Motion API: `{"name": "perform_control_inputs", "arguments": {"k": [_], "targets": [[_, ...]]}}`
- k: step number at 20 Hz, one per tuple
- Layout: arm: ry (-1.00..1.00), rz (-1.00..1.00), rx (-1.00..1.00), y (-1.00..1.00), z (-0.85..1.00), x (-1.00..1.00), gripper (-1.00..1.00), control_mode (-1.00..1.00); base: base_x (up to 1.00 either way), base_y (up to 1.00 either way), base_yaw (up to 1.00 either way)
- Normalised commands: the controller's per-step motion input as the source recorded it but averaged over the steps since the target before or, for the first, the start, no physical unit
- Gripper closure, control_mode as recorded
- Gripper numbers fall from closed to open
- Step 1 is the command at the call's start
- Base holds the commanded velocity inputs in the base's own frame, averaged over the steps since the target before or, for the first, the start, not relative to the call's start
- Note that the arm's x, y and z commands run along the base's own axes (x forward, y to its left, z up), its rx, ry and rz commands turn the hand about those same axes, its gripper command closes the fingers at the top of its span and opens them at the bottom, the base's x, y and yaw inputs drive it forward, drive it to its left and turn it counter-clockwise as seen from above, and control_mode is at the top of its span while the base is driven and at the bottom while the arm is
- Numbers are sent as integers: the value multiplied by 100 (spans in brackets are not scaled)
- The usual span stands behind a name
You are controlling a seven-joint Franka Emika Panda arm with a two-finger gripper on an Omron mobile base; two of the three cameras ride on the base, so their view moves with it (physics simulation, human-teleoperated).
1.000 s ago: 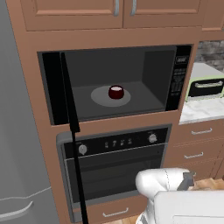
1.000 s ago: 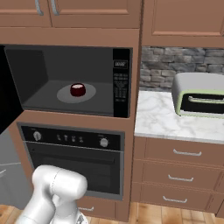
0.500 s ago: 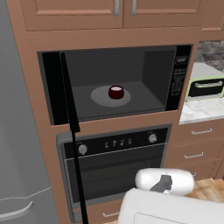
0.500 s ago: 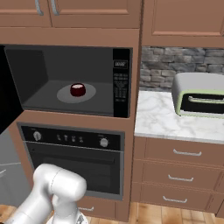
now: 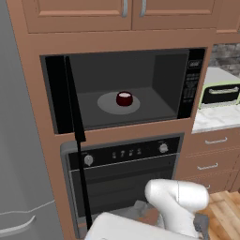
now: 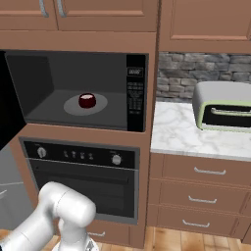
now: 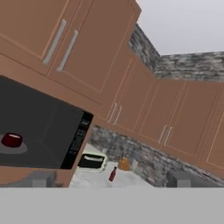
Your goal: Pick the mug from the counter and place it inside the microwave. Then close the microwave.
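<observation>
The dark red mug [image 5: 124, 98] [image 6: 87, 100] stands upright on the round grey turntable inside the black microwave [image 5: 187, 84] [image 6: 136, 93]. The hand view also has the mug [image 7: 12, 140], at far left in the cavity. The microwave door [image 5: 70, 101] is swung wide open to the left and seen edge-on. My gripper [image 7: 111, 181] is open, its two fingertips [image 7: 43, 179] far apart with nothing between them, well away from the mug. My white arm [image 5: 178, 201] [image 6: 66, 211] hangs low in front of the wall oven. The marble counter [image 6: 181, 132] lies right of the microwave.
A black wall oven [image 6: 81, 171] with knobs sits under the microwave. A pale green toaster oven [image 6: 223, 105] stands on the counter, with a small red bottle [image 7: 112, 174] nearby. A grey fridge [image 5: 18, 140] flanks the left side. Wooden cabinets [image 5: 126, 14] hang above.
My arm's white elbow has shifted slightly, low in front of the wall oven. The mug, the microwave door and the open gripper have stayed as they were.
</observation>
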Motion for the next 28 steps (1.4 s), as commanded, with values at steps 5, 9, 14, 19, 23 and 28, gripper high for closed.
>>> {"name": "perform_control_inputs", "arguments": {"k": [5,9,14,19,23,28], "targets": [[6,0,0,42,-35,15,-100,-100,0,0,0],[2,0,0,42,-29,38,-100,-100,0,0,0],[2,0,0,40,-34,40,-100,-100,0,0,0],[0,0,-1,42,-42,30,-100,-100,0,0,0],[0,0,-1,40,-35,34,-100,-100,0,0,0],[0,0,-1,32,-27,39,-100,-100,0,0,0]]}}
